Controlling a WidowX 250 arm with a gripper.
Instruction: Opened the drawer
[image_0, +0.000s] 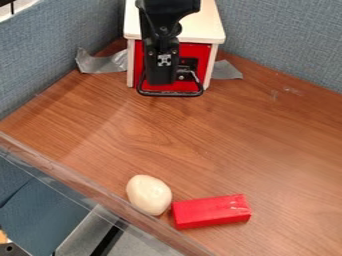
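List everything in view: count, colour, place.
Boxy cabinet: one, cream-white, top centre
Flat drawer front: one, red, on cabinet
Thin loop: one, black, before drawer front
Tape pieces: two, silver-grey, flanking cabinet
Smooth rounded lump: one, cream, bottom centre-left
Rectangular block: one, red, right of lump
Wood-grain tabletop: one, brown, beneath
Fabric partitions: two, blue-grey, behind
Robot arm: one, black, top centre
End effector: one, black, before drawer front

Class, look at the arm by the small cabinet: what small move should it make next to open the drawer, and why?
Probably a short move down to the handle, before any pull. The claw hangs open above the black handle loop, and the red drawer front looks about level with the white frame, so the drawer seems shut.
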